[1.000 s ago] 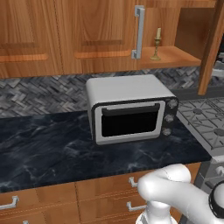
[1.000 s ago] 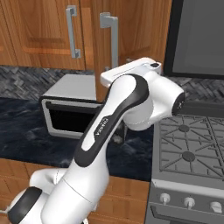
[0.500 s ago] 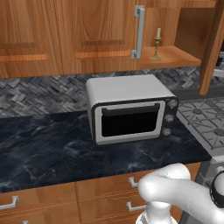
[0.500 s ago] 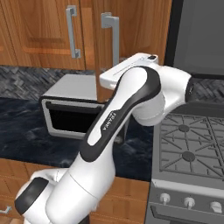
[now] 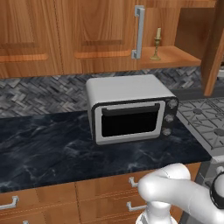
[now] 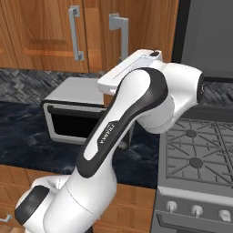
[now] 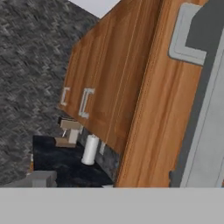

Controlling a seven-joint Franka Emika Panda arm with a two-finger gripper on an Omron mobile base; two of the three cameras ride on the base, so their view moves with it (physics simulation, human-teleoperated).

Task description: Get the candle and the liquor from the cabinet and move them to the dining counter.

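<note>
Your arm (image 6: 136, 113) has swung further right since the earlier frame. The candle (image 5: 156, 44) stands on the open cabinet (image 5: 183, 54) shelf, well apart from your hand, whose jaws are fully open and empty.

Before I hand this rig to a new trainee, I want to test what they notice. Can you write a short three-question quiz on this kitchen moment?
1. True or false: the candle stands on the open cabinet shelf.
2. What sits on the dark counter below the cabinet? A) a kettle B) a toaster oven C) a blender
3. In the left base view, which side of the toaster oven is the stove on?

Key: 1 true. 2 B. 3 its right side.
</note>
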